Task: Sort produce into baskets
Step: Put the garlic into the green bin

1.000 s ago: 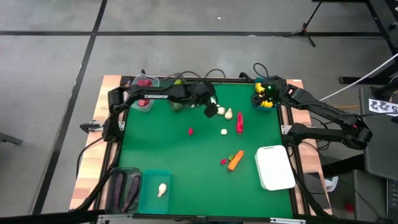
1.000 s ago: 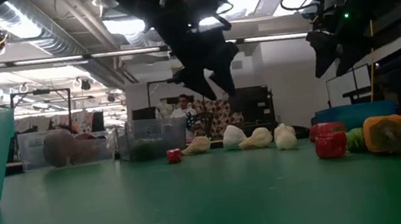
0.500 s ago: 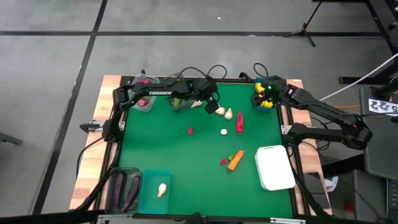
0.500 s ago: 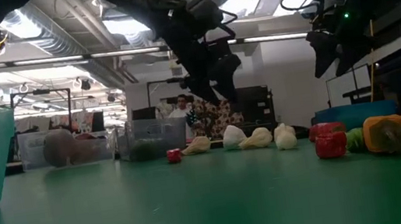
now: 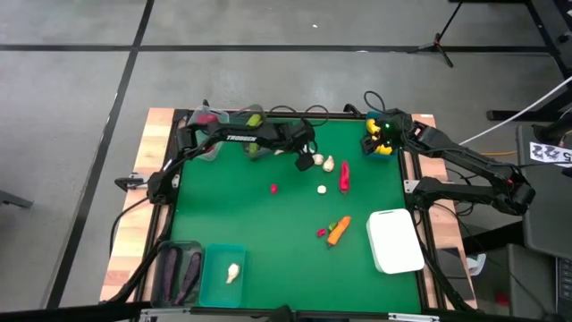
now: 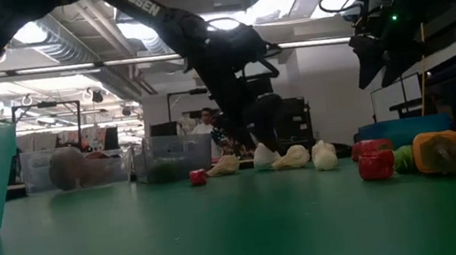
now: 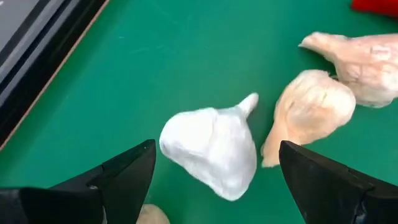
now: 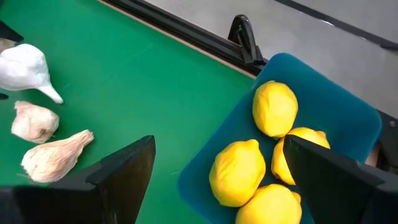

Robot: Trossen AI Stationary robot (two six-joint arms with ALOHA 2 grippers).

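High view: your left gripper (image 5: 304,154) sits low over the garlic cluster (image 5: 322,163) near the table's far edge; your right gripper (image 5: 382,134) hangs over the blue tub (image 5: 379,148) of lemons in the far right corner.

Low view: left gripper (image 6: 257,146) is down at the white garlic bulb (image 6: 264,155).

Left wrist view: jaws wide open, straddling the white garlic bulb (image 7: 211,148), nothing gripped; tan bulbs (image 7: 311,112) just beside.

Right wrist view: jaws wide open, empty, lemons (image 8: 273,109) in the tub.
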